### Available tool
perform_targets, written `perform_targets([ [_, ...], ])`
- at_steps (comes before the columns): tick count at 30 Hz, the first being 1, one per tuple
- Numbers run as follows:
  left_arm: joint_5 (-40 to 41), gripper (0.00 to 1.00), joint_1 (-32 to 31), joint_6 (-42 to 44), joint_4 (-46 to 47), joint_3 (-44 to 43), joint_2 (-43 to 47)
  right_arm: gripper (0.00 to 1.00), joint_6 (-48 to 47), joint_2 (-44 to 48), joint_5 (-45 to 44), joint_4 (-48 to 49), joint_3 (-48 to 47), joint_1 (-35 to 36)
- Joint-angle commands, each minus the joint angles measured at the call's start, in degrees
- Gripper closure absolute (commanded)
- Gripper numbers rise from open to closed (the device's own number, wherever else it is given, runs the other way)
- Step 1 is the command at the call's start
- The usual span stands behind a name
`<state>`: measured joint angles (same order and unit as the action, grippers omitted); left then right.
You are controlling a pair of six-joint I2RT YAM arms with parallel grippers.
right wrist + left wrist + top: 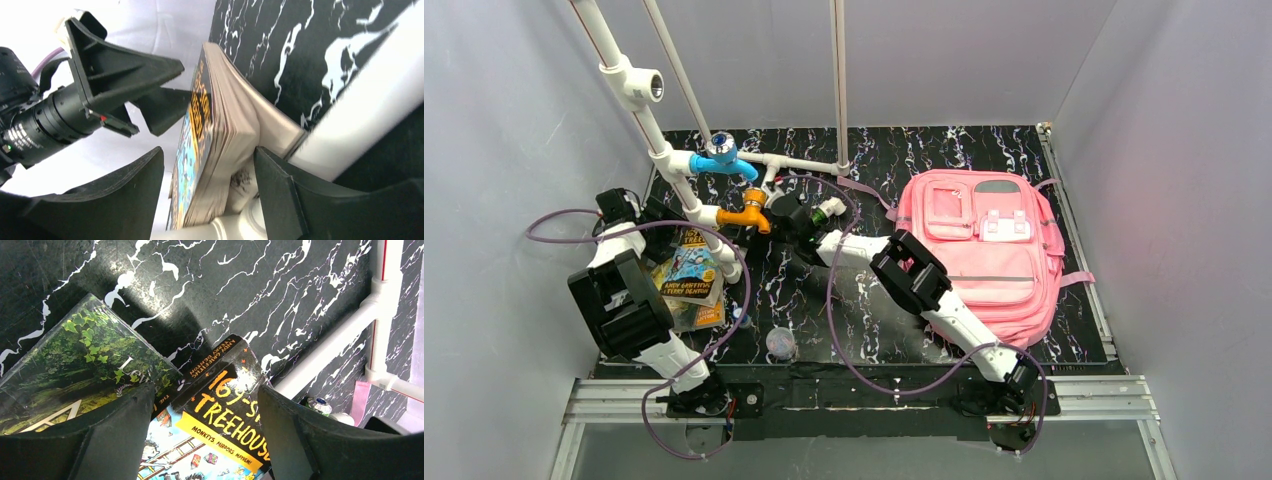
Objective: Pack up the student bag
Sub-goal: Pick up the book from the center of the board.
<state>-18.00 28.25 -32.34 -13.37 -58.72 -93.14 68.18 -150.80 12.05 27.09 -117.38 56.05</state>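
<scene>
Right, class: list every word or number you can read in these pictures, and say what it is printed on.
"169-S", then cut off: cover of the Treehouse book.
"TREEHOUSE": same cover.
"MONKEYS MIRRORS MAYHEM!": its yellow banner.
"ANDY GRIFFITHS & TERRY DENTON": same cover, top view.
On the green ivy book: white letters, too hidden to read.
On the student bag: none legible.

Plain pale grey walls (924, 60) enclose a black, white-veined marble-patterned counter (796, 290) on three sides. A silver aluminium rail (1104, 392) runs along its near edge. The light is soft and even.
</scene>
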Motion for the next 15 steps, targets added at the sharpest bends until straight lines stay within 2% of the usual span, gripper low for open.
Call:
perform_targets([
  [1, -2.2, 0.26, -1.4, 0.4, -6.8, 0.1, -1.2, 0.27, 4.4, 7.5, 2.2, 13.3, 7.3, 2.0],
  [5, -2.3, 0.26, -1.4, 0.4, -6.0, 0.8, -1.6, 0.27, 6.0, 9.3, 2.2, 18.8, 11.6, 2.1],
  [8, -2.5, 0.26, -1.4, 0.3, -5.8, 1.1, -1.5, 0.26, 6.5, 7.0, 2.0, 17.2, 8.3, 1.7],
  [11, -2.4, 0.26, -1.4, 0.7, -5.9, 1.1, -1.1, 0.27, 10.4, 4.3, 1.4, 19.6, 5.8, 1.5],
  [15, -2.5, 0.26, -1.4, 0.9, -6.2, 1.0, -0.5, 0.28, 8.3, 1.7, -0.4, 15.1, 0.9, 1.4],
])
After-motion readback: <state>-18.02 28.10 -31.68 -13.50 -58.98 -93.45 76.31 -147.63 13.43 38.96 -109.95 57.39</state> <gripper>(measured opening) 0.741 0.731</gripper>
